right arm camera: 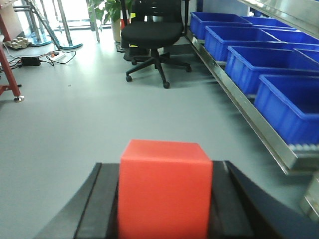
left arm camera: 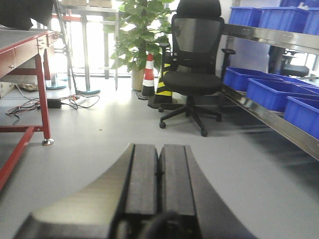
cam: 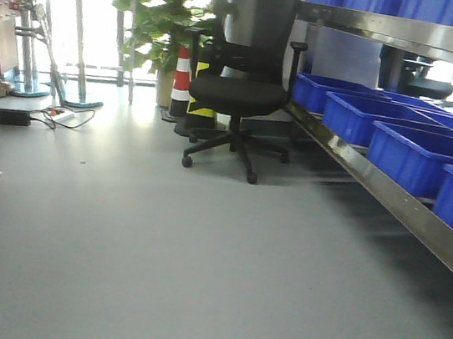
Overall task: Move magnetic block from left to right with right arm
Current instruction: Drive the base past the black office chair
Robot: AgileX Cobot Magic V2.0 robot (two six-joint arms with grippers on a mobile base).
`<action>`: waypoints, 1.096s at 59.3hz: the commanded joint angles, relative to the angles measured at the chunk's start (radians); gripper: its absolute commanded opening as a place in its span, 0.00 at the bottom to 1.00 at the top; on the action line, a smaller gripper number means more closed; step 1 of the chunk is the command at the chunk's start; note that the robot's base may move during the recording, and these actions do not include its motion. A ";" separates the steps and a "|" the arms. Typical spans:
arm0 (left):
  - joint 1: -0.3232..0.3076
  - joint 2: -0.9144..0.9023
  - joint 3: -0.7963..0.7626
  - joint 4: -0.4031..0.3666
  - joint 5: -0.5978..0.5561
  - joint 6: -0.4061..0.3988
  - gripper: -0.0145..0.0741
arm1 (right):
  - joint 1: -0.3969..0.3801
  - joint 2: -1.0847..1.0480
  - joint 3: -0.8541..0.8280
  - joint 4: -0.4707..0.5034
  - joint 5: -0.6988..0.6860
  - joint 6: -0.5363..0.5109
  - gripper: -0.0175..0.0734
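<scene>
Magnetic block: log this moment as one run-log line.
right jaws: shut on magnetic block | left jaws: shut, empty | block: not yet set down

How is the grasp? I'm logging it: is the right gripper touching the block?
Touching. Right wrist view: the block sits clamped in the right gripper, fingers flush against both sides.
</scene>
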State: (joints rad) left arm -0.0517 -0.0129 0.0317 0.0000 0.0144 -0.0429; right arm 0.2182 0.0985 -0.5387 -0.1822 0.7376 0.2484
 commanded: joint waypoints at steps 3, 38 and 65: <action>0.001 -0.013 0.010 0.000 -0.090 -0.004 0.03 | -0.002 0.017 -0.027 -0.022 -0.082 -0.009 0.39; 0.001 -0.013 0.010 0.000 -0.090 -0.004 0.03 | -0.002 0.018 -0.027 -0.022 -0.082 -0.009 0.39; -0.001 -0.015 0.010 0.000 -0.090 -0.004 0.03 | -0.002 0.019 -0.027 -0.022 -0.082 -0.009 0.39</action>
State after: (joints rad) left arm -0.0517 -0.0129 0.0317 0.0000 0.0144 -0.0429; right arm 0.2182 0.0985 -0.5387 -0.1822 0.7394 0.2484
